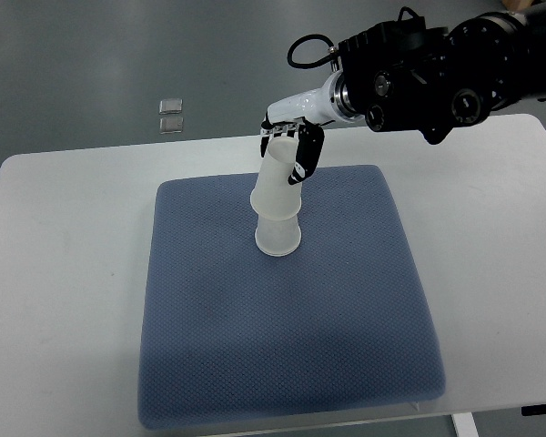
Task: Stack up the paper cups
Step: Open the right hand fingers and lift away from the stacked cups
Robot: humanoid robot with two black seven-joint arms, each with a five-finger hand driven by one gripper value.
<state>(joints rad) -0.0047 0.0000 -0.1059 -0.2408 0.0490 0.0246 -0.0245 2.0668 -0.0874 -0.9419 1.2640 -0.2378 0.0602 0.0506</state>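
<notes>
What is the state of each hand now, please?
Right hand: closed on the upper paper cup, which sits tilted on the lower cup.
Left hand: not in view.

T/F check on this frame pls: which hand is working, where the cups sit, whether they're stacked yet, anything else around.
1. The right hand grips the upper paper cup. True.
2. The upper cup stands apart from the other cup, on the bare table. False: it sits on top of the lower paper cup, tilted.
3. The cups are on the blue mat. True.
4. The left arm reaches across the mat. False: no left arm is in view.
5. Two small clear items lie on the floor beyond the white table. True.
</notes>
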